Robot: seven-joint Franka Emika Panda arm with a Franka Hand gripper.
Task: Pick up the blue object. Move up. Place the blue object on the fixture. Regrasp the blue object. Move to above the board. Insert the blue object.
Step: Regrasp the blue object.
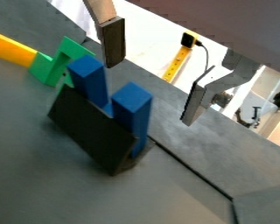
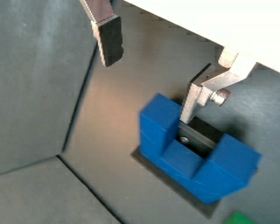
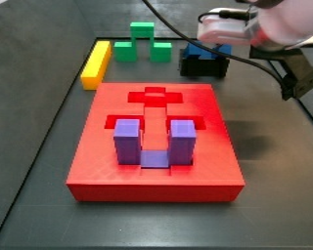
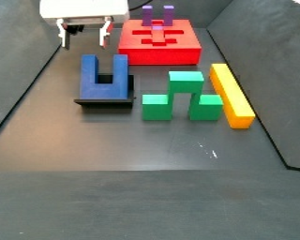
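The blue object (image 1: pixel 112 91) is a deep-blue U-shaped block. It stands prongs up on the fixture (image 1: pixel 94 136), a small dark boxy holder on the floor. My gripper (image 1: pixel 157 70) is open and empty, a little above and beside the block, touching nothing. In a wrist view one finger hangs just over a prong (image 2: pixel 199 101); the other finger (image 2: pixel 109 42) is well clear of the blue object (image 2: pixel 187 156). In both side views the gripper (image 4: pixel 87 36) (image 3: pixel 221 31) hovers near the blue object (image 4: pixel 105 75) (image 3: pixel 203 51). The board (image 3: pixel 146 171) is a red slab.
A purple U-shaped piece (image 3: pixel 152 143) sits in the board's recess. A green block (image 4: pixel 183 95) and a yellow bar (image 4: pixel 231 94) lie beside the fixture (image 4: pixel 105 101). Raised dark walls edge the floor. A camera on a yellow mount stands beyond the wall.
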